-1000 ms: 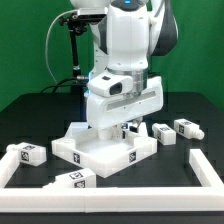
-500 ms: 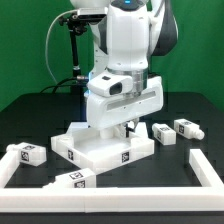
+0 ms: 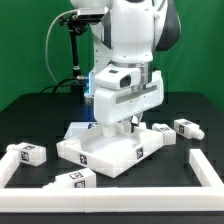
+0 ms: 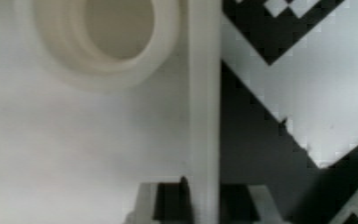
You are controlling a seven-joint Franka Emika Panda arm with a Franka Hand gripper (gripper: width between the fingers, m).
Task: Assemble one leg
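The big white square panel (image 3: 108, 150) is held just off the black table under the arm. My gripper (image 3: 123, 124) reaches down onto it. In the wrist view my gripper (image 4: 204, 203) straddles the panel's thin upright rim (image 4: 202, 110), with one dark finger (image 4: 171, 205) on each side, shut on it. A round hole (image 4: 114, 40) in the panel shows beside the rim. Several stubby white legs with tags lie loose: one (image 3: 28, 153) at the exterior view's left, one (image 3: 78, 179) in front, two (image 3: 162, 131) (image 3: 185, 127) at its right.
White rails run along the table's front left (image 3: 8, 176) and front right (image 3: 208, 172). A black stand with cables (image 3: 72, 50) rises behind the arm. A black-and-white tag (image 4: 309, 80) shows in part at the top right of the wrist view.
The arm has shifted toward the exterior view's right and risen a little. The panel has turned and moved that way with it. The loose legs have not moved.
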